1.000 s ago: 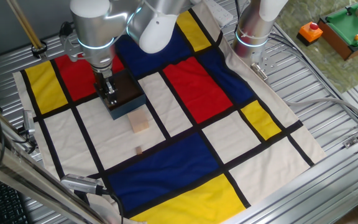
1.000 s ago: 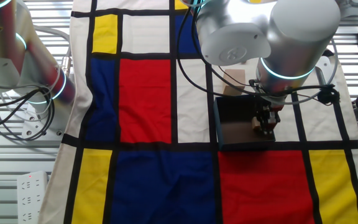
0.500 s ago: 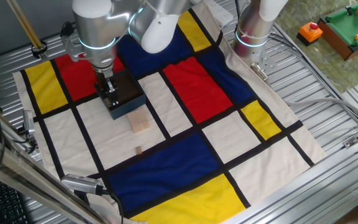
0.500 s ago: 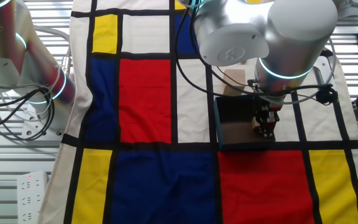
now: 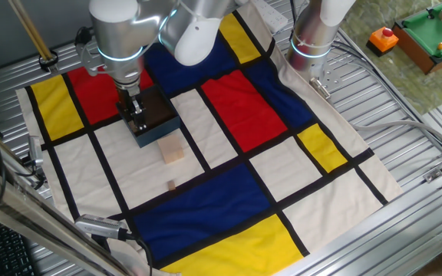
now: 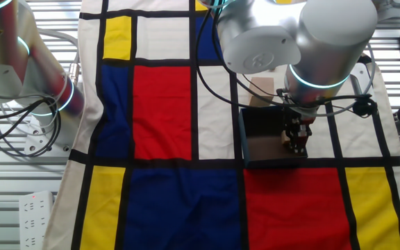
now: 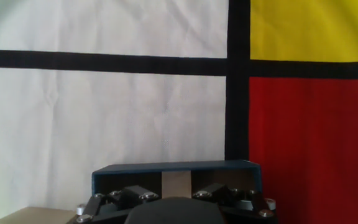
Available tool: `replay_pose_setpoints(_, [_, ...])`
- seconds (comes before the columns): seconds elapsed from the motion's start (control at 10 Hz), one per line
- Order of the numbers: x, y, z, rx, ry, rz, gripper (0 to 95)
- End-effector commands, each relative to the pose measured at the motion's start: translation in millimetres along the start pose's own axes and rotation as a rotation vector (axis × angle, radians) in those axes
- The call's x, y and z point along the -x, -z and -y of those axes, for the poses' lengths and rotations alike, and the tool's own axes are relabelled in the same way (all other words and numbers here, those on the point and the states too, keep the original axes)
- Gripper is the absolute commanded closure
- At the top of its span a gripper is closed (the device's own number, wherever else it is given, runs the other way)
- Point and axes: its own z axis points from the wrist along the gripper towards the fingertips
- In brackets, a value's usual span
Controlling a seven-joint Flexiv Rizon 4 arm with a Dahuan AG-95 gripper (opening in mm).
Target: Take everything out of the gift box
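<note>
Tan-brown block (image 7: 176, 185) sits clamped between the jaws inside the gift box (image 5: 158, 115), pale cube (image 5: 173, 149) just outside.

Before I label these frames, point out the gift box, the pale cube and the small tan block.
gift box (image 5: 162, 129), one fixed view, blue-grey outer wall.
pale cube (image 5: 173, 150), one fixed view, top face.
small tan block (image 5: 171, 185), one fixed view, its middle.

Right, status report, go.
Gripper down in box, fingers astride a block, grip unconfirmed. Cube and small block already out on cloth. Nothing in the way.
</note>
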Motion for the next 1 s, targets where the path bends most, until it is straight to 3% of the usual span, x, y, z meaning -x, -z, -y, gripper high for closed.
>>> replay_pose_setpoints(0.1, [0.0,-0.1,0.5,-0.009,-0.003,-0.002,19.0])
replay_pose_setpoints(0.4, [0.0,-0.1,0.4,-0.006,-0.001,-0.001,19.0])
replay_pose_setpoints(0.6, [0.0,-0.1,0.4,0.005,0.024,0.029,19.0])
replay_pose_setpoints(0.9, [0.0,-0.1,0.4,-0.010,-0.001,-0.009,19.0])
replay_pose_setpoints(1.0, [0.0,-0.1,0.4,-0.012,-0.015,-0.005,19.0])
